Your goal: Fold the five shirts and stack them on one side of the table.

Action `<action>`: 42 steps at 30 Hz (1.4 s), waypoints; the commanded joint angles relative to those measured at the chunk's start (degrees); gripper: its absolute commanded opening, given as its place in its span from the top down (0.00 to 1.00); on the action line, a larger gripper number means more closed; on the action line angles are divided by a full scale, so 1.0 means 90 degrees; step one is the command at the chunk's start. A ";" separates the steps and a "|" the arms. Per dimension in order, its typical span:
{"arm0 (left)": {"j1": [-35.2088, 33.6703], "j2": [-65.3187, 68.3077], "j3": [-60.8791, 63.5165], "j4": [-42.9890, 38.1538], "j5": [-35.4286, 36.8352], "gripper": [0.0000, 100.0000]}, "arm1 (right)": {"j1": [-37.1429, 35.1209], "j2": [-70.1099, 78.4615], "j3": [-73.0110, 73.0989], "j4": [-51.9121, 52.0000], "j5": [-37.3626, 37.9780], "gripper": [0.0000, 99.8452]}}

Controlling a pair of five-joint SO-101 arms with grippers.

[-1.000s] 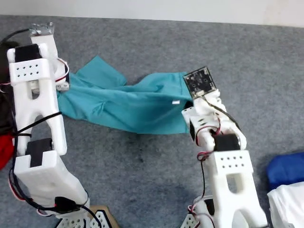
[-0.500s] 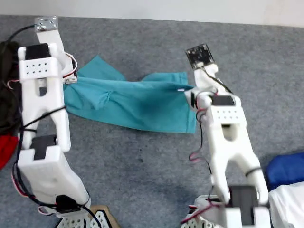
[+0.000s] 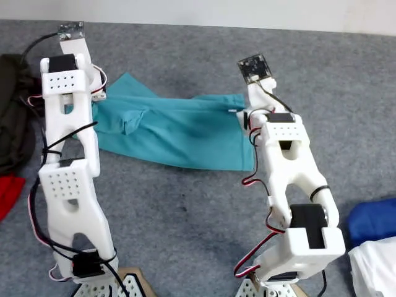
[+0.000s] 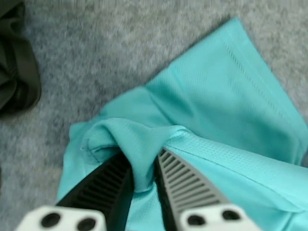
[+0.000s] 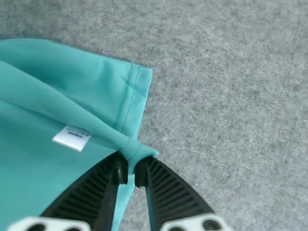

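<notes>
1. Teal shirt [image 3: 179, 133] lay mid-bench [image 3: 185, 210], long axis running left-right between the two arms.
2. Left claw [image 4: 142, 166] was clamped on a bunched fold at the shirt's left end.
3. Right claw [image 5: 131, 168] pinched the right hem, toward the far corner, near the label [image 5: 71, 138].
4. Each arm sat nearest its own end, and the next move is probably for both to open and let go of the shirt.

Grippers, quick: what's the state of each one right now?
left gripper: shut on the teal shirt, pinching a bunched fold.
right gripper: shut on the teal shirt, at its hemmed corner.
</notes>
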 commanded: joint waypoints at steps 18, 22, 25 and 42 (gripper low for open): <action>-0.0454 0.0552 -0.3433 0.1924 0.0039 0.60 | 0.0093 -0.0777 -0.0220 0.0337 -0.0156 0.78; -0.0562 0.0562 -0.2750 0.1905 0.0029 0.60 | 0.0054 -0.1568 0.0269 0.0464 -0.0156 0.78; -0.0630 0.0552 -0.2398 0.1905 0.0029 0.60 | 0.0063 -0.2222 0.0796 0.0484 -0.0127 0.78; -0.1675 0.0161 -0.0562 0.1963 0.0039 0.60 | -0.0542 -0.4908 0.3795 0.0923 -0.0781 0.78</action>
